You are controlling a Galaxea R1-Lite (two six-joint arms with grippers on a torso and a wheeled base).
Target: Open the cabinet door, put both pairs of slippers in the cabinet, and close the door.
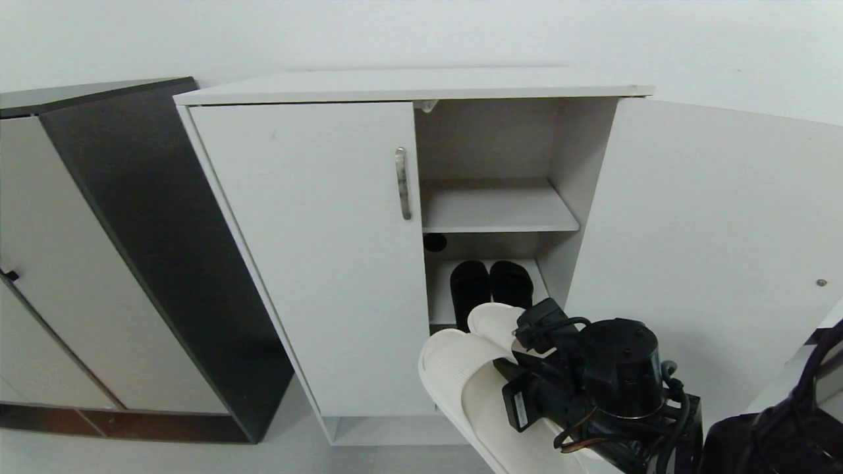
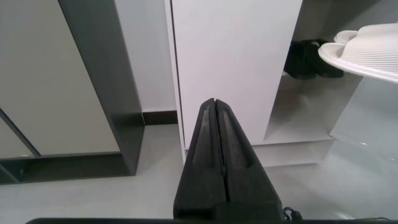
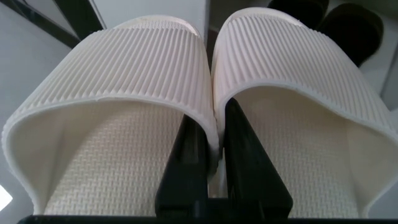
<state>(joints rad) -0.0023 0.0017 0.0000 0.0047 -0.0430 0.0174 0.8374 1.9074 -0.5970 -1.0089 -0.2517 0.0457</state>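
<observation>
Two white slippers (image 1: 461, 368) are gripped by the right claw (image 3: 216, 127). Two black slippers (image 1: 490, 286) are seen inside the cabinet (image 1: 316, 263); the left claw (image 2: 214, 109) is clenched.

White slippers (image 3: 143, 68): matt, foam-like; straps finely ribbed, footbeds embossed with a small diamond pattern. Black slippers (image 1: 469, 289): matt, texture too small to tell. Cabinet (image 1: 316, 263): smooth white laminate-looking board, low sheen. Door handle (image 1: 402, 183): brushed metal. Left gripper (image 2: 214, 106): matt black, plastic-looking, grooved lengthwise. Floor (image 2: 93, 193): smooth, pale, slightly glossy.
</observation>
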